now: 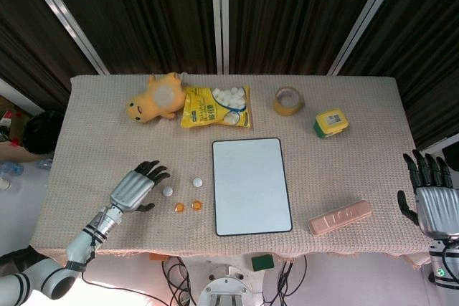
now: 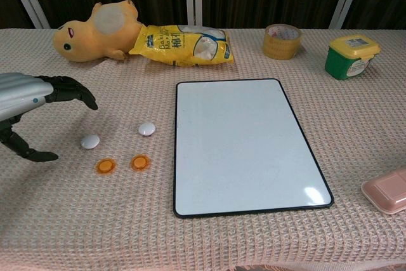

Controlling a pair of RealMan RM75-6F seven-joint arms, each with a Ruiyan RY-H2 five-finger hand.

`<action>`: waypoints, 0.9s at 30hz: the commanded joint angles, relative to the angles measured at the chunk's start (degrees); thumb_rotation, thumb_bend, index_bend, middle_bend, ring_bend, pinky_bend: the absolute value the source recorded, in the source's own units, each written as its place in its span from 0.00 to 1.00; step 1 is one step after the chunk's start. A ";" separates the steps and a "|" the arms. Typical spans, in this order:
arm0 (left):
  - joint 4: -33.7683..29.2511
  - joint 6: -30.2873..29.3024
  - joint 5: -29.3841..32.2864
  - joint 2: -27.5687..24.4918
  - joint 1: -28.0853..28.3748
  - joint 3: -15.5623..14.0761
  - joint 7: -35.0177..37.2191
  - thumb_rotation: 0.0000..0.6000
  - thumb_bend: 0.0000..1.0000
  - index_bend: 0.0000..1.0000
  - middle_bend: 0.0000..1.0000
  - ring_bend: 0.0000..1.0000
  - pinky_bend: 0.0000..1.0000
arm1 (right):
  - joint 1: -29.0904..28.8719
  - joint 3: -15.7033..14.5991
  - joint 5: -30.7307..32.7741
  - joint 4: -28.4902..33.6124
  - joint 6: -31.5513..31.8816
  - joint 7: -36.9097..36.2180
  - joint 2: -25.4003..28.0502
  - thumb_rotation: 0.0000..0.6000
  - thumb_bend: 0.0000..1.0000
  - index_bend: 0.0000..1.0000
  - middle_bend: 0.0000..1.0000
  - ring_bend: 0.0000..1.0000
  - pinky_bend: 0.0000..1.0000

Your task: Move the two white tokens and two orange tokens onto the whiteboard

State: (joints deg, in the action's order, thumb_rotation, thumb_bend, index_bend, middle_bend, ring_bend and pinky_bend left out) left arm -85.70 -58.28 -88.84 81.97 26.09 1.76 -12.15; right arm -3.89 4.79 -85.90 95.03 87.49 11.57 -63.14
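Nothing is on the whiteboard (image 1: 252, 185) yet, so all four moves are left, as I judge it. My left hand (image 1: 134, 189) hovers left of the whiteboard, fingers spread wide and holding nothing. Between it and the whiteboard lie the two white tokens (image 1: 168, 191) (image 1: 197, 182), and nearer the front edge the two orange tokens (image 1: 180, 208) (image 1: 196, 206), all apart from the whiteboard. Far right of the whiteboard my right hand (image 1: 429, 197) waits off the bench (image 1: 358, 148), fingers apart, empty. The bench wears a beige woven cloth; dark curtains hang behind.
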 commanded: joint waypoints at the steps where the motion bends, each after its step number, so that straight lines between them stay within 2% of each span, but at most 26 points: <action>1: 1.17 0.79 0.60 0.92 1.03 0.27 1.67 1.00 0.16 0.25 0.18 0.10 0.16 | -0.03 0.06 0.58 0.22 -0.53 0.11 0.17 1.00 0.48 0.00 0.00 0.00 0.00; 12: 4.59 2.88 2.87 3.93 3.24 0.08 1.57 1.00 0.19 0.32 0.18 0.11 0.16 | -0.17 -0.03 1.24 -1.63 -1.58 -2.30 0.26 1.00 0.48 0.00 0.00 0.00 0.00; 20: 5.57 2.77 3.65 4.86 4.04 -0.12 0.94 1.00 0.28 0.41 0.18 0.11 0.16 | -0.20 0.12 1.87 -2.56 -1.88 -2.84 -0.02 1.00 0.48 0.00 0.00 0.00 0.00; 27: 6.19 3.06 4.15 5.40 4.55 -0.71 1.36 1.00 0.28 0.41 0.18 0.11 0.16 | -0.42 0.35 2.93 -2.93 -2.68 -2.77 -0.36 1.00 0.48 0.00 0.00 0.00 0.00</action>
State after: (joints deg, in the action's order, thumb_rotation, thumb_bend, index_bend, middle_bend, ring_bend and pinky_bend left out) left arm -79.52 -55.23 -84.69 87.34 30.62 1.06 -10.81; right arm -4.28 5.12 -83.05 92.15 84.89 8.75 -63.43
